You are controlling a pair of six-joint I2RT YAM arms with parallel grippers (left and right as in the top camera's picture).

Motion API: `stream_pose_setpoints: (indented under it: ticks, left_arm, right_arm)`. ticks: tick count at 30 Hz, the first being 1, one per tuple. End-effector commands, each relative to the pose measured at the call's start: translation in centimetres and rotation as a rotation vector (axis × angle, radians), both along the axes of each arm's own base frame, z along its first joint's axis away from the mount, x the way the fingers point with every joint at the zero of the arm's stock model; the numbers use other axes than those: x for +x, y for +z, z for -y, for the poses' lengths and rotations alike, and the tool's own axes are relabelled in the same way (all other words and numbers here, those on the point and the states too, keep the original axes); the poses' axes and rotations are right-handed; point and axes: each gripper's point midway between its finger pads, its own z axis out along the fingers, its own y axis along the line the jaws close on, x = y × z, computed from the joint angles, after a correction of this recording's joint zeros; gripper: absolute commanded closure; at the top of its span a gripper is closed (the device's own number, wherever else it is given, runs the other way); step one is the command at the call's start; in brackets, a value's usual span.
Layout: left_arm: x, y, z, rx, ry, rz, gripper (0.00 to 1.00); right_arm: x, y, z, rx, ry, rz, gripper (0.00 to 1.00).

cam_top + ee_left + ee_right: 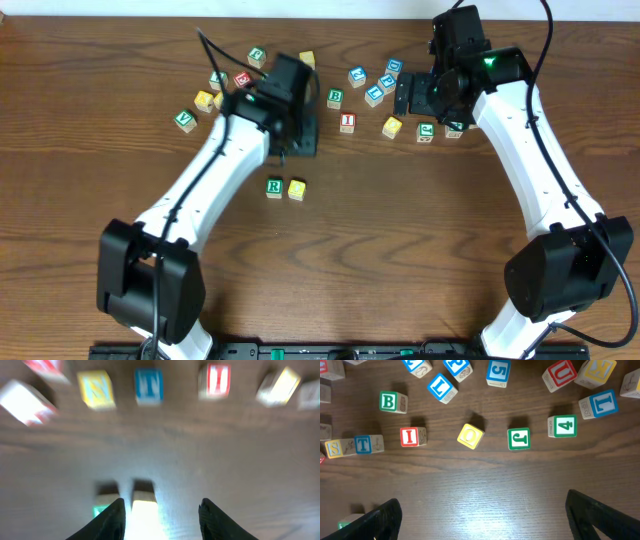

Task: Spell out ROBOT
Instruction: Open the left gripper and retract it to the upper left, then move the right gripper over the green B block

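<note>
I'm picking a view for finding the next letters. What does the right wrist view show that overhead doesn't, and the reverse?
Right wrist only: legible face on the yellow O block. Overhead only: the left arm and right arm whole, and the green R block legible with a yellow block beside it. Both: green B block and red I block.

Left wrist view motion-blurred; blue block (148, 384) and its neighbours smeared. Green block (101, 509) cut off at bottom edge. Overhead: letter on yellow block (297, 188) too small to read.
</note>
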Motion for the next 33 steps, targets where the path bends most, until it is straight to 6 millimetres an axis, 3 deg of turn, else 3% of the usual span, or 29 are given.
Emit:
stream_pose_setpoints:
  ticks: [1,7,17,22,33]
  left_arm:
    - [3.5,5.6,-2.3,-0.004,0.055,0.155,0.53]
    - [7.0,9.2,-5.9,0.057,0.123,0.28,0.53]
    - [8.7,9.5,-11.1,0.093,0.23,0.309,0.54]
    - [8.9,9.4,-12.1,0.097,0.253,0.307,0.53]
    - [7.8,8.4,-12.3,0.111,0.249,0.252,0.53]
  right_arm:
    - [0.1,-0.2,-0.3,-0.003,-0.001,-0.003,0.01]
    - [0.1,-0.2,-0.3,-0.003,-0.001,-0.003,0.01]
    - [0.1,-0.2,-0.3,-0.003,-0.001,-0.003,0.01]
    - [0.1,-0.2,-0.3,-0.003,-0.001,-0.003,0.01]
    - [0.1,-0.2,-0.3,-0.003,-0.001,-0.003,0.01]
